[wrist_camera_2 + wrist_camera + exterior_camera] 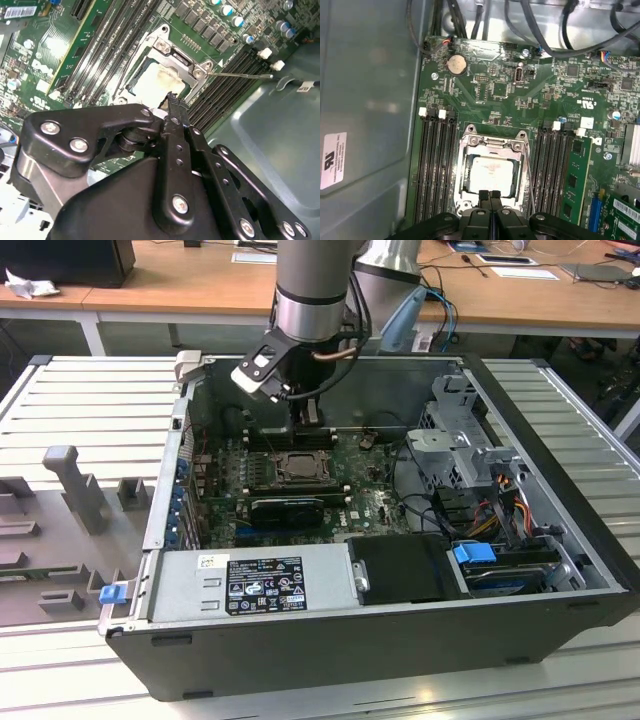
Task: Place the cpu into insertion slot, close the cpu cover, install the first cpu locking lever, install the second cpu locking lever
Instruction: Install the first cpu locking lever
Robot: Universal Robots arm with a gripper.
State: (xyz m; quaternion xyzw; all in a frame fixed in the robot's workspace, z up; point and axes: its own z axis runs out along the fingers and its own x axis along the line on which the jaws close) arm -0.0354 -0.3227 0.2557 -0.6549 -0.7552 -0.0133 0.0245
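cpu [492, 172] seated in insertion slot [465, 202], cpu cover [494, 143] flat over it
tool [490, 195] pinched closed right at the slot's edge, memory slots [435, 165] crowding both sides

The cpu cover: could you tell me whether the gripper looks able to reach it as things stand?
Probably yes: the gripper, fingers shut, sits right at the edge of the cpu cover, with nothing between them.

Second wrist view: gripper [172, 98] hid the gripper-side edge of cpu [157, 82] and cpu cover [174, 51]. Exterior view: arm [315, 290] was cut off at 12 o'clock; cpu inside insertion slot [298, 467] was too small to make out.
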